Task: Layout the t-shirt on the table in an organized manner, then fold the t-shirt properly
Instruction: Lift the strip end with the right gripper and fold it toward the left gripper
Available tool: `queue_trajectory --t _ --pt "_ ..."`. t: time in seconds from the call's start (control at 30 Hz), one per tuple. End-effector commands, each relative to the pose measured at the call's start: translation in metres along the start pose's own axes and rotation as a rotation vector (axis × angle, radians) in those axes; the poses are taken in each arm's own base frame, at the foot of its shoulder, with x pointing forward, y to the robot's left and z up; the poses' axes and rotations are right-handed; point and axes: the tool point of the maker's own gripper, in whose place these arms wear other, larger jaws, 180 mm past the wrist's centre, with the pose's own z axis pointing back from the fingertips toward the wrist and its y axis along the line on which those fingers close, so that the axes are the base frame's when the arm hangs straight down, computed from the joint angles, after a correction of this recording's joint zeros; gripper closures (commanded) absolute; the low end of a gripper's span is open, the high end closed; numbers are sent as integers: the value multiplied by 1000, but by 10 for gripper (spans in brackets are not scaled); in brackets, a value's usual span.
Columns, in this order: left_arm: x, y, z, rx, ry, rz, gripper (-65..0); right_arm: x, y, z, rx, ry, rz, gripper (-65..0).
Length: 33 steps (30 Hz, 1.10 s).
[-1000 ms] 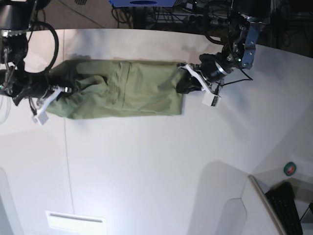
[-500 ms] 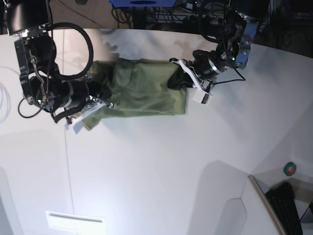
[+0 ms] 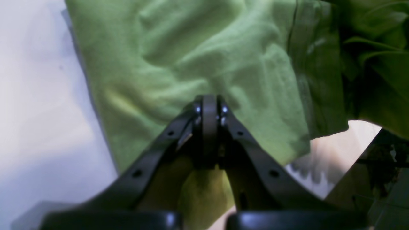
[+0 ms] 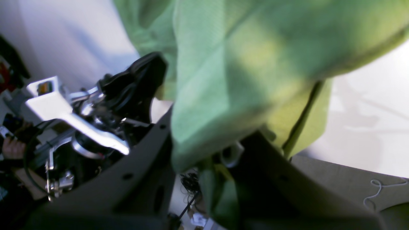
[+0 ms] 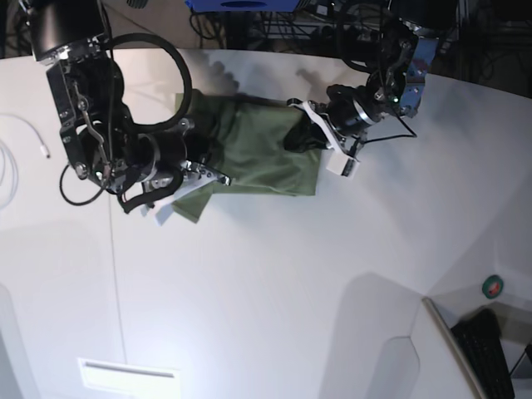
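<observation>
The olive-green t-shirt (image 5: 266, 158) lies bunched at the far side of the white table (image 5: 266, 291). My right gripper (image 5: 195, 170) is shut on the shirt's left end and holds it raised over the rest of the cloth. In the right wrist view the cloth (image 4: 255, 64) hangs folded between the fingers of that gripper (image 4: 207, 159). My left gripper (image 5: 298, 137) is at the shirt's right end. In the left wrist view its jaws (image 3: 209, 107) are pressed together on the green cloth (image 3: 191, 57), which wraps around and under them.
A white cable (image 5: 8, 166) loops at the table's left edge. A thin dark seam (image 5: 112, 283) runs down the tabletop, with a white rectangular slot (image 5: 129, 374) near the front. A keyboard (image 5: 490, 349) and a small green-red object (image 5: 494, 288) sit off the right corner.
My right gripper has carried the shirt's left end up and to the right, so the shirt now spans much less of the table. My left gripper has shifted slightly left.
</observation>
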Motion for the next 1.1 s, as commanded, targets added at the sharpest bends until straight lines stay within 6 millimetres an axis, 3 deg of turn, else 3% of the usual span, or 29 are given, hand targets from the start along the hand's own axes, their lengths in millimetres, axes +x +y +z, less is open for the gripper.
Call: queue_trajectory --t 0.0,0.17,0.4,0.53,0.63,0.77,0.97,1.07 --pt "16 -1 1 -12 -47 -7 0 6 14 5 39 -15 8 0" --pt "16 -1 1 -12 -47 -7 0 12 26 -2 50 -14 10 0" --pt "30 -5 6 -15 -79 -40 0 17 5 -39 -64 -22 30 0" --pt "40 -1 23 -6 -88 -103 0 20 -5 -51 -111 -36 48 0" --pt "47 23 41 58 -105 -108 0 21 -10 -50 -123 -38 48 0" --pt "42 73 60 182 -117 -24 0 22 -11 -50 -124 -43 45 0" --pt "45 93 54 213 -116 17 0 10 -5 -51 -109 3 49 0" --pt "47 93 44 206 -115 31 0 -1 10 -47 -77 8 104 -152"
